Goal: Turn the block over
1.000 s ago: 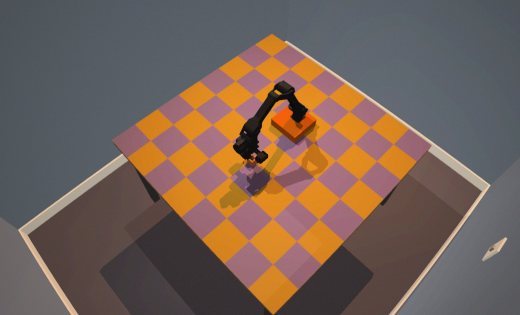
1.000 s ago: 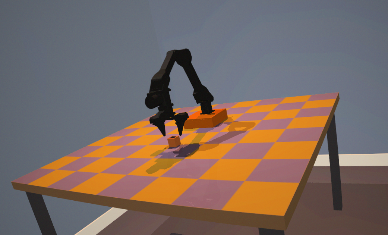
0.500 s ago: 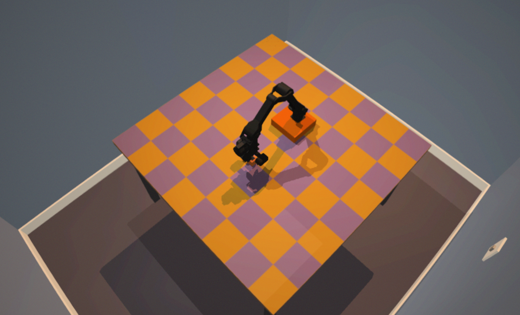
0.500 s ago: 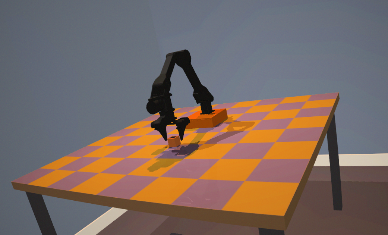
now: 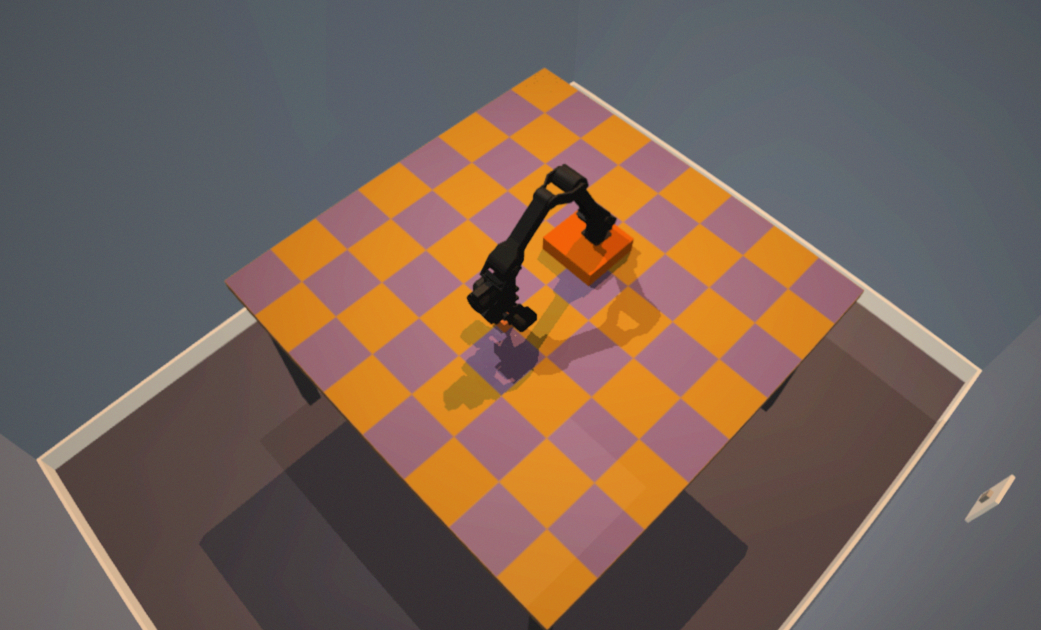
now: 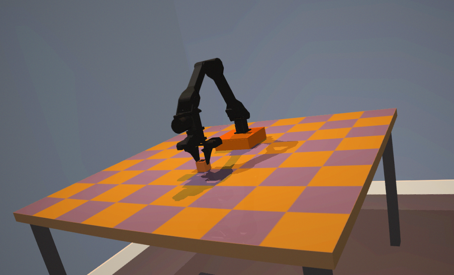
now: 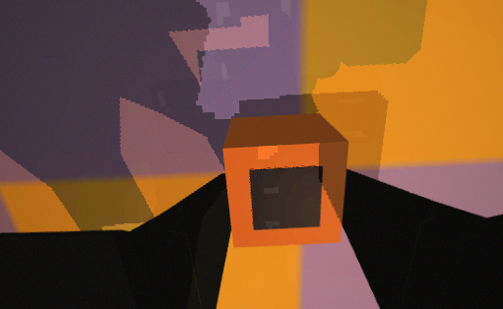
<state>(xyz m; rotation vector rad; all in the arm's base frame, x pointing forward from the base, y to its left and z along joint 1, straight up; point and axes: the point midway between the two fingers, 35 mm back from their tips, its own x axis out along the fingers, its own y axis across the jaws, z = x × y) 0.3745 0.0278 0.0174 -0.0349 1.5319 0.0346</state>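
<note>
Checkered orange and mauve squares pattern the table [image 5: 547, 470] [image 6: 255, 222] [image 7: 419, 123] where the black gripper [image 5: 505, 319] [image 6: 203, 162] [image 7: 282, 181] clasps the small orange block [image 5: 504, 323] [image 6: 203, 166] [image 7: 285, 237], a finger against either side. Resting on the tabletop, the block shows its dark-marked face upward; above it bends the arm [image 5: 523, 227] [image 6: 192, 88], mounted on an orange base [image 5: 563, 235] [image 6: 255, 138] well apart from the block.

orange block [image 5: 505, 323] [image 6: 203, 166] [image 7: 282, 237] with dark square, orange-and-mauve checkered table [image 5: 547, 462] [image 6: 255, 218] [image 7: 459, 113], black gripper [image 5: 505, 322] [image 6: 203, 162] [image 7: 282, 181]
</note>
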